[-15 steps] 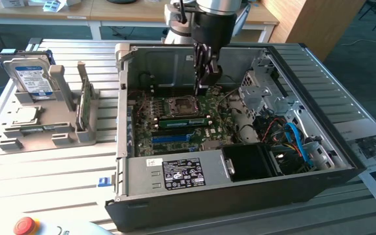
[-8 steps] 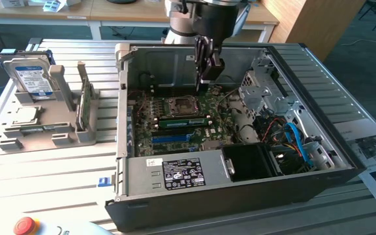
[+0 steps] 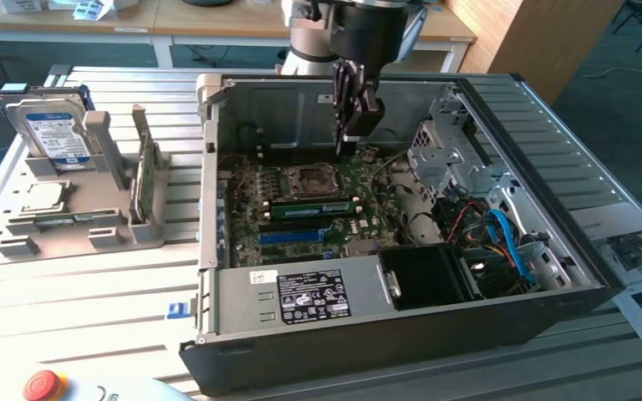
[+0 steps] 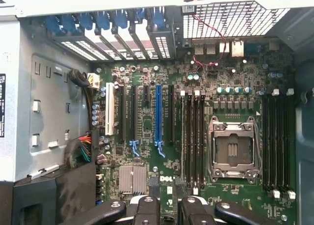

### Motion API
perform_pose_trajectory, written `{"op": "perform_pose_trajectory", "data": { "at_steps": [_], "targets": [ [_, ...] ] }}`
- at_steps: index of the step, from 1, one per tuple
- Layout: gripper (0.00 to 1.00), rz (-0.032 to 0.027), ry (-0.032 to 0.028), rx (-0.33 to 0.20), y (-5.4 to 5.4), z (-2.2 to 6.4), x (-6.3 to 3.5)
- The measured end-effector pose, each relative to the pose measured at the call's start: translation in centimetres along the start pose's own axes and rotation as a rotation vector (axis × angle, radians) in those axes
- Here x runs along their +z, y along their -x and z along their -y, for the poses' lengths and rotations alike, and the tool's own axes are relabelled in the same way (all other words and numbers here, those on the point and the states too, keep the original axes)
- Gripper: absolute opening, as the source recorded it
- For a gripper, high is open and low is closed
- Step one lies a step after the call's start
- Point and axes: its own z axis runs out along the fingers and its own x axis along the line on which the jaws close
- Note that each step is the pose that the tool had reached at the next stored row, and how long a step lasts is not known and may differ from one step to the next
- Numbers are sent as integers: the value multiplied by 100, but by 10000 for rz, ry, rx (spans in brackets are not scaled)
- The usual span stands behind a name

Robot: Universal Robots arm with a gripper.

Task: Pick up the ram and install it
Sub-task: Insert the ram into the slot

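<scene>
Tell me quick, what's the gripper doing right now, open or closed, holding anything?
Gripper: jaws open, holding nothing, hanging over the motherboard inside the open computer case.

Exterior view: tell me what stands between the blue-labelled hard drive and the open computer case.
In the exterior view, a green circuit board stands on edge in a grey holder between the hard drive and the case.

One open computer case (image 3: 410,334), one hard drive (image 3: 53,129), one grey holder rack (image 3: 76,225), one red button (image 3: 44,384).
</scene>
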Motion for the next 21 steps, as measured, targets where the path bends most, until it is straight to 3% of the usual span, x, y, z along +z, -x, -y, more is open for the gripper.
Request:
{"op": "perform_pose_trajectory", "data": {
  "at_steps": [4,8,10,15,21],
  "targets": [
    [25,25,-90,10,0,1,0],
    [25,25,-94,10,0,1,0],
    [25,39,-128,17,-1,0,-1],
    [25,218,-297,35,0,0,0],
    [25,302,-343,53,0,-1,0]
  ]
}}
